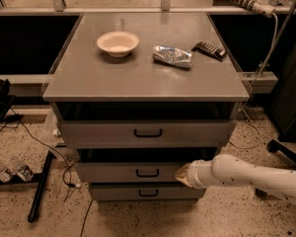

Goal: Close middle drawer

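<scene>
Low in the frame, right of middle, the hand is just in front of the middle drawer, just to the right of its small black pull. You cannot tell from here whether the hand is wide or narrow. The middle drawer sits under the top drawer and above the bottom drawer. It looks like it sticks out a bit, with a dark gap above it, so the job looks only part done.

Push straight in, toward the back. Go slow and even. Your hand is off to the right side, so the drawer might twist and get stuck. If it does, slide over to the pull and push there. Don't press down, or you may slip onto the bottom drawer. Leave the top drawer alone. Stop when the front will go no further. The bowl and the crushed shiny can on the surface in the upper half need no touching.
</scene>
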Available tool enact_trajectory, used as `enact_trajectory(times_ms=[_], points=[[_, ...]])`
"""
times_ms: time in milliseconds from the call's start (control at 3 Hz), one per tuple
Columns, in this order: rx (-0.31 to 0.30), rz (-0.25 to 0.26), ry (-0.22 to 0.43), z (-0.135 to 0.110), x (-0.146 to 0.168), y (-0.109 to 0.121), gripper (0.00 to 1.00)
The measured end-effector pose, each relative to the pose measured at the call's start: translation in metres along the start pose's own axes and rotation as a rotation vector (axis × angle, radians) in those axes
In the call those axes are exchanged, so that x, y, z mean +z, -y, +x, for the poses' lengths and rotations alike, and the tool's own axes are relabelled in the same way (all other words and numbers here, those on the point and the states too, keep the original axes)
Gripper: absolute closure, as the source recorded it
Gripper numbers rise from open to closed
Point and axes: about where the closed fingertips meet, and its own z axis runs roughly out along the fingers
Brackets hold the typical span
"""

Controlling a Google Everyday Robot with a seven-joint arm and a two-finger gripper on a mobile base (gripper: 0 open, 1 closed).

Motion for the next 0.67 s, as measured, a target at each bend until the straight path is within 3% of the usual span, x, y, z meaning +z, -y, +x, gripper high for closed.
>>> enact_trajectory(times_ms=[667], points=[[0.0,0.0,0.0,0.0,0.0001,-0.0001,0.0]])
